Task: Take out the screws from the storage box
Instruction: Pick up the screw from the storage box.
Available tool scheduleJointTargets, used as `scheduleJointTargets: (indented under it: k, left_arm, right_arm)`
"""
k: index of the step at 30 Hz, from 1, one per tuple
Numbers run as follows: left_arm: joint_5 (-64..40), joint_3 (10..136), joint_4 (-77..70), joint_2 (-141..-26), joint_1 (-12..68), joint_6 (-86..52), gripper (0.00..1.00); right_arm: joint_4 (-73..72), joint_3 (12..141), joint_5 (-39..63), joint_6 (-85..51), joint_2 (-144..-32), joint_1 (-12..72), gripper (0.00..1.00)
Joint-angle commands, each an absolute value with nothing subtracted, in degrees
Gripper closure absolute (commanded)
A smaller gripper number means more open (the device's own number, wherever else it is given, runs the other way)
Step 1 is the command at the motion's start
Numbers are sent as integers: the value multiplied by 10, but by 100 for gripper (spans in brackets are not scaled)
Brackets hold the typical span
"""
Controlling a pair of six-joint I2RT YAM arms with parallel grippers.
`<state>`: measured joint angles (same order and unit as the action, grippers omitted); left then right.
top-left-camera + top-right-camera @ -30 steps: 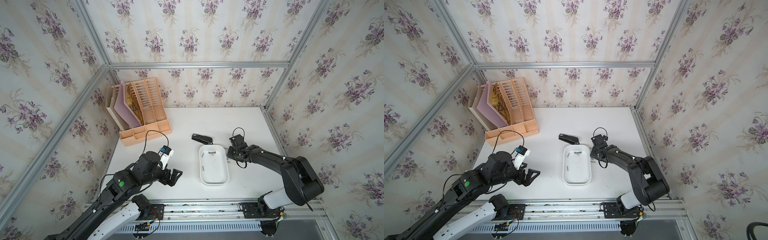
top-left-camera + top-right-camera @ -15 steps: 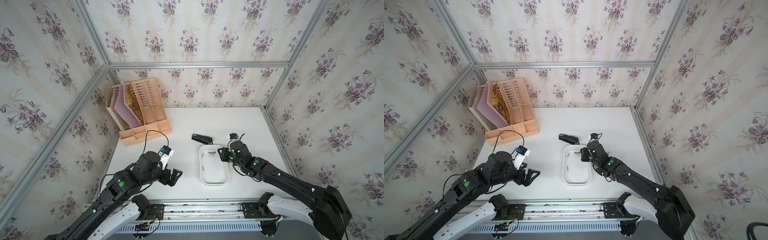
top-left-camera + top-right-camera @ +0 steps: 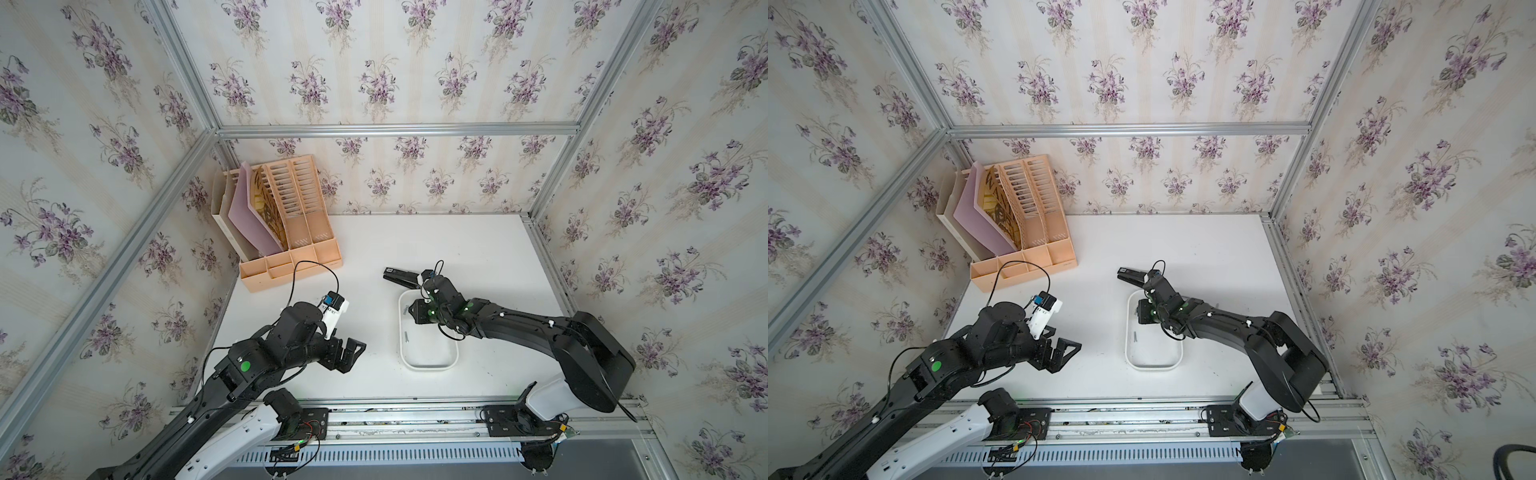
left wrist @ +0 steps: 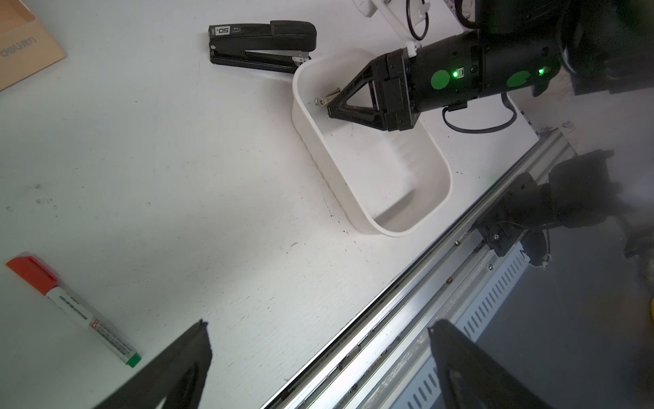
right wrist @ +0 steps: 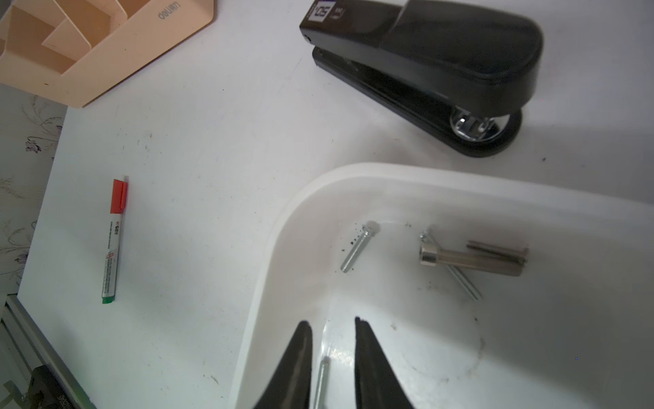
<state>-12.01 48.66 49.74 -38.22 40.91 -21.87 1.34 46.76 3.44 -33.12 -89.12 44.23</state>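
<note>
both top views: right gripper [image 3: 412, 311] is covering the storage box [image 3: 428, 367] end nearest the stapler [image 3: 401, 276]. Of the screws [image 3: 406, 336], only a sliver or two is showing on the box floor. left gripper [image 3: 355, 353] is hanging well clear of the box, jaws spread.

left wrist: most of the box floor is showing.

right wrist: box is running off frame. fingers [image 5: 368, 354] are standing slightly parted, gripping nothing. One silvery screw is lying under the gap, half cut off; four more are lying inside the box corner, three of them crossed.
</note>
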Motion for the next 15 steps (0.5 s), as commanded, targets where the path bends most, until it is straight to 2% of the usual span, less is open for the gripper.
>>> scheduleJointTargets:
  k: [1, 15]
  left_arm:
    - [-126, 487, 485, -378, 409, -218, 1]
    - [-126, 487, 485, -378, 408, -219, 1]
  right_arm:
    - [28, 492, 30, -344, -917, 443, 73]
    - [74, 549, 19, -344, -995, 443, 76]
